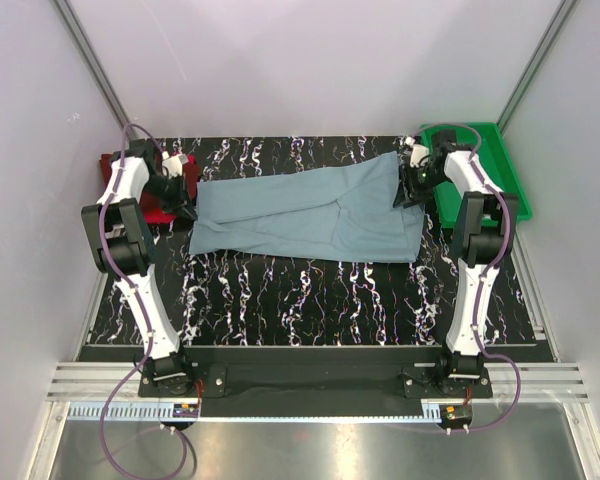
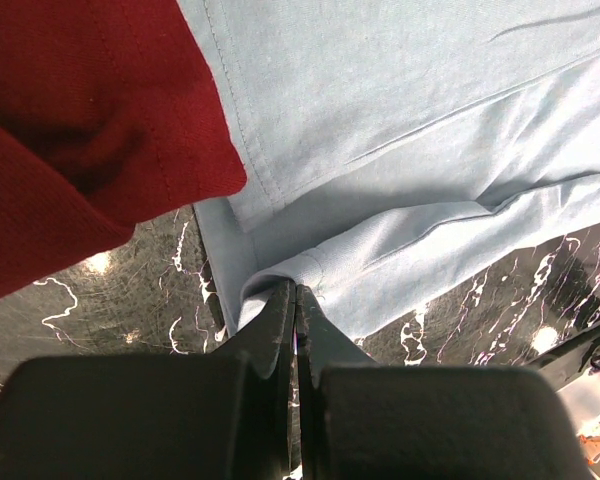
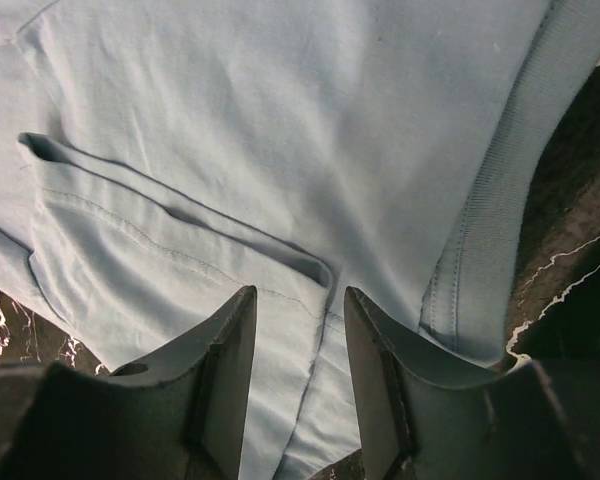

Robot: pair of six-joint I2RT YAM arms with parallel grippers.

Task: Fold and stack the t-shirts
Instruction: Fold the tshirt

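Observation:
A large grey-blue t-shirt (image 1: 310,215) lies spread flat across the middle of the black marbled table (image 1: 310,295). At its left edge my left gripper (image 1: 187,205) is shut on a pinched fold of the hem (image 2: 296,288). A red folded t-shirt (image 2: 80,120) lies right beside that corner, and shows in the top view under the left arm (image 1: 157,213). A dark maroon cloth (image 1: 108,162) peeks out behind it. My right gripper (image 3: 300,295) stands open low over the shirt's right edge, near its middle, its fingers (image 3: 230,350) straddling a sleeve seam beside the ribbed collar (image 3: 480,250).
A green plastic tray (image 1: 500,165) sits at the back right, just beyond the right arm. White enclosure walls close in on both sides and the back. Bare marbled table shows in front of the shirt.

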